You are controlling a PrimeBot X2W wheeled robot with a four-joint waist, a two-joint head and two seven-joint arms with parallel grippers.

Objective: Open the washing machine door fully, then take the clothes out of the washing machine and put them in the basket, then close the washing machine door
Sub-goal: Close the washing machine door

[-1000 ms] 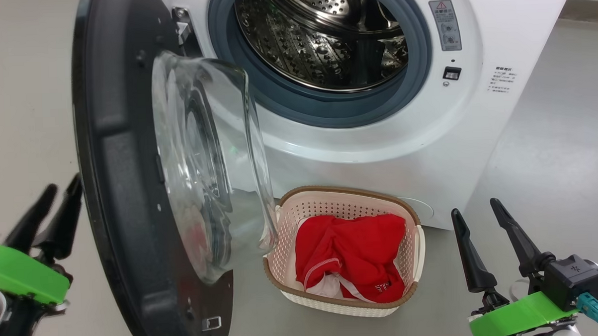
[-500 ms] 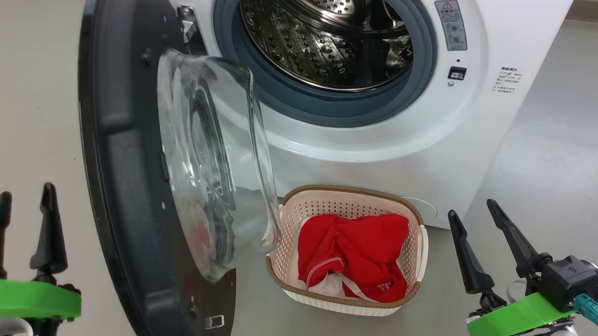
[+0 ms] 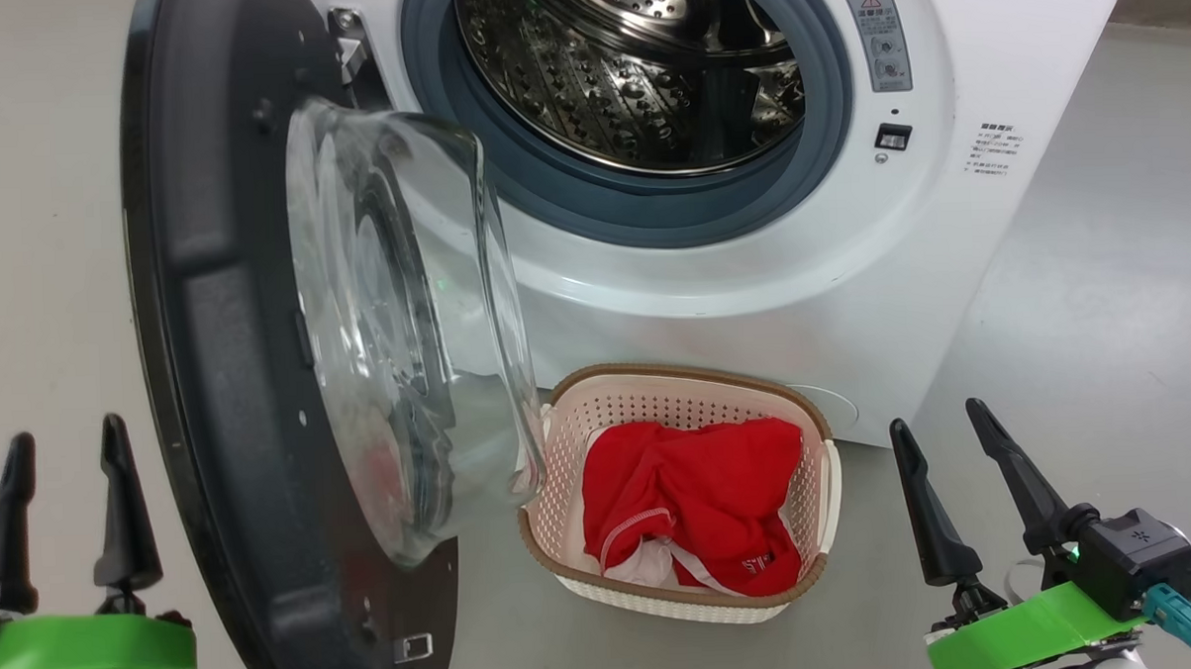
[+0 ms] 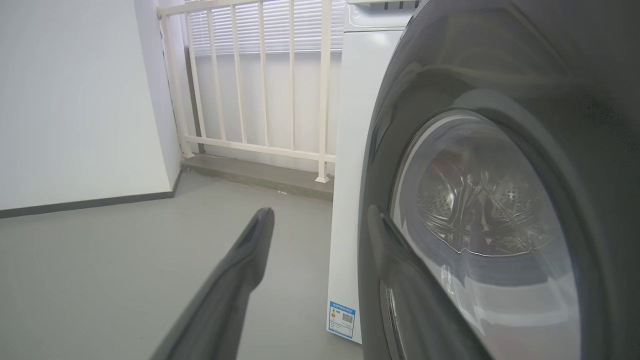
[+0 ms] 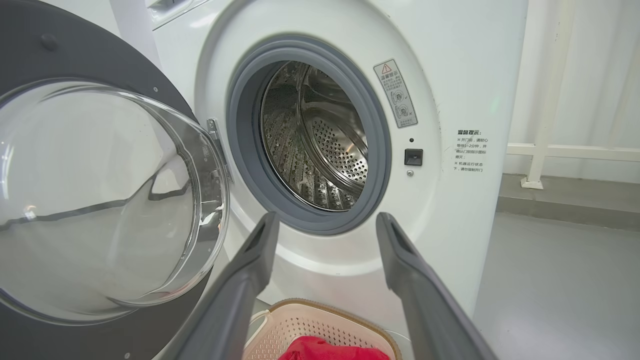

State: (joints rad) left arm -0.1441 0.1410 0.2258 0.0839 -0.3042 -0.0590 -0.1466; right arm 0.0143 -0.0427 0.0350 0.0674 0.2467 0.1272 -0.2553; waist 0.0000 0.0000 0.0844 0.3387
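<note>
Left tool point(image 3: 68, 429): released, spread wide, nothing in it; stands near and left, on the outer side of the washing machine door point(image 3: 231, 387), just beside its black face, contact uncertain; likely placed there to push it shut.
Right tool point(image 3: 935, 414): released and empty; waits near right, beside the basket point(image 3: 686, 374) but apart from it; seemingly done with carrying.
Washing machine door: swung wide to the left, glass bowl point(image 3: 406, 311) turned toward the opening; leaves free reach to the drum point(image 3: 636, 76), bare steel as far as it shows.
Clothes point(image 3: 700, 499): red heap inside the basket; basket on the floor point(image 3: 1100, 307) just before the washing machine point(image 3: 753, 299), below the opening, for a short drop.
Step left, by my reading: closing the door.
</note>
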